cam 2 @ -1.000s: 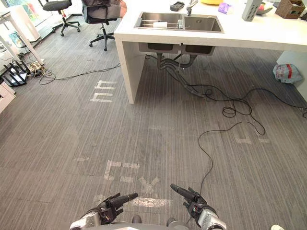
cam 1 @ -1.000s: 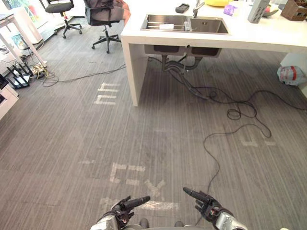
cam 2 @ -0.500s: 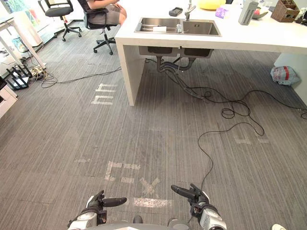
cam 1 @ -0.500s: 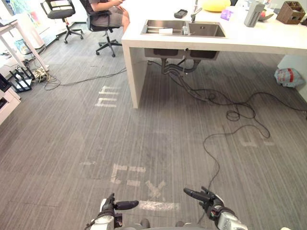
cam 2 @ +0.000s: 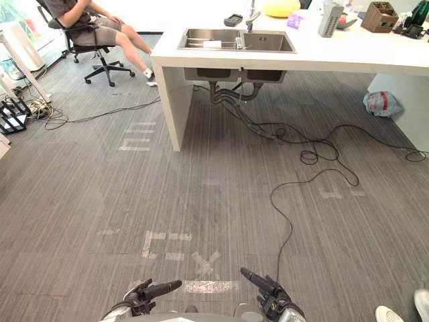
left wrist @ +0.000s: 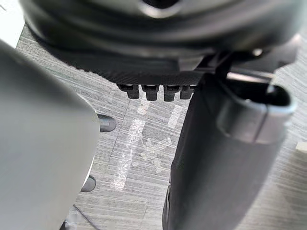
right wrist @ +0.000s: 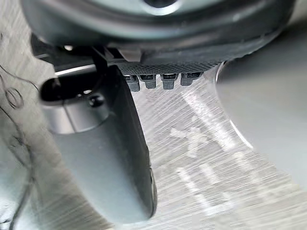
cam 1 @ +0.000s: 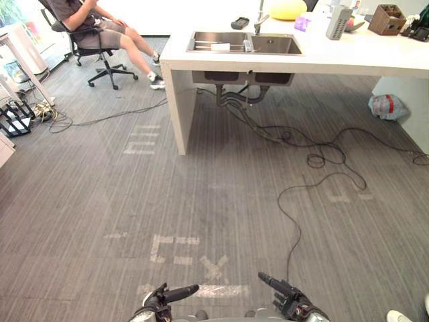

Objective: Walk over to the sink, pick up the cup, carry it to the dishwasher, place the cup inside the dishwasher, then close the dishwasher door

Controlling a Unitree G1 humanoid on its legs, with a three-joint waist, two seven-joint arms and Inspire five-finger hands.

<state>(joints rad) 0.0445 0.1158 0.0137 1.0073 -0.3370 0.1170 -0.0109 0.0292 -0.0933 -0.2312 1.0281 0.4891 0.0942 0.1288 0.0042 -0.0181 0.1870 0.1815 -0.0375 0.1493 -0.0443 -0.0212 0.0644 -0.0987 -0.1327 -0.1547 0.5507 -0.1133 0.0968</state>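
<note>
- Where the hands hang, the grey striped floor [cam 1: 100,201] lies wide open ahead, with pale tape marks [cam 1: 194,251] just in front of them and another set further on, near the counter's side panel.
- Across the far side runs a white counter [cam 1: 348,57]. Its near edge is straight, and it ends on the left at a solid side panel [cam 1: 175,100] and on the right at a white cabinet [cam 1: 409,100], with open room beneath.
- At far left a person [cam 1: 94,23] sits on an office chair [cam 1: 100,67], legs stretched toward the panel's corner.
- Set into the counter's left part is the sink [cam 1: 271,45], with two basins side by side and pipes below it.
- Dark cables [cam 1: 268,131] trail from under the sink across the floor to the right.
- A plastic bag [cam 1: 387,106] lies at the cabinet's foot.
- Near the bottom right corner, a person's white shoe [cam 2: 389,314] is on the floor.
- The left hand [cam 1: 164,296] is low at the near edge and holds nothing. Its thumb [left wrist: 225,158] points toward the other hand, and its fingers [left wrist: 151,91] lie in a loose row.
- The right hand [cam 1: 288,298] mirrors it and is also empty, thumb [right wrist: 105,143] reaching inward and fingers [right wrist: 165,81] relaxed.
- What looks like the cup [cam 1: 248,45] stands at the divider between the basins, well apart from both hands and too small to tell more.
</note>
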